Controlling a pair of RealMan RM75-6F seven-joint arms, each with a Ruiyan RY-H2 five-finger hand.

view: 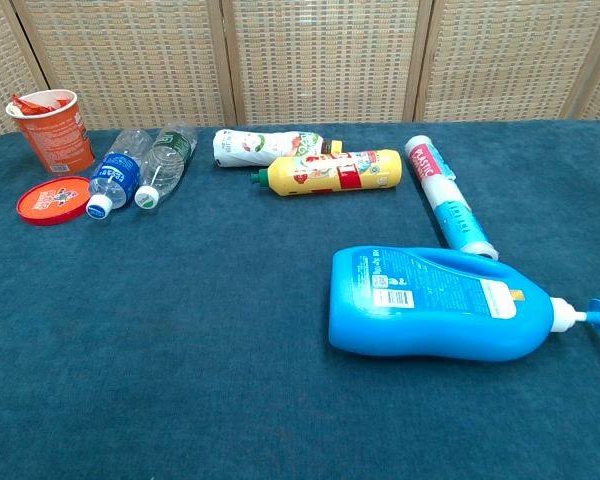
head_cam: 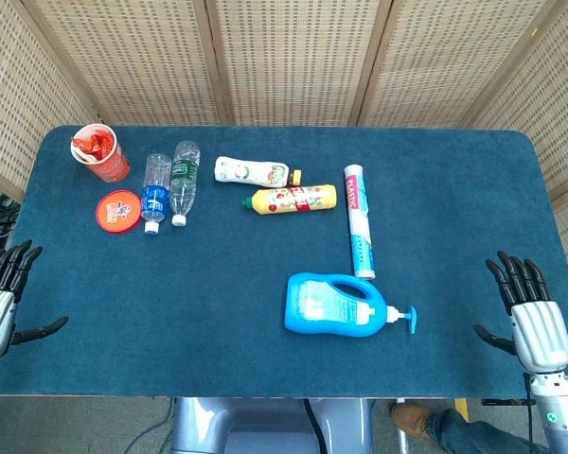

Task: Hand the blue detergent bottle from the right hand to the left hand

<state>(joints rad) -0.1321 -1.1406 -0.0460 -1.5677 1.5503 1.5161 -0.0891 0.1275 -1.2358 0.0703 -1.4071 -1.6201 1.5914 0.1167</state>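
Detergent bottle (head_cam: 339, 305) lies flat; my right hand (head_cam: 530, 317) & left hand (head_cam: 5, 288) both spread, empty. Risk: smooth side slips from grip, pump snags.

The head view looks steeply down on the whole table (head_cam: 265, 378) from above; the chest view sits lower and nearer, facing across it, sharing the bottles.

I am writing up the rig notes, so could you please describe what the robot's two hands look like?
Only the head view shows them. The left hand and the right hand each have slim black fingers on a silver-grey metallic palm block. Below the right hand, a grey wrist section carries a small green light. Some black cables are visible.
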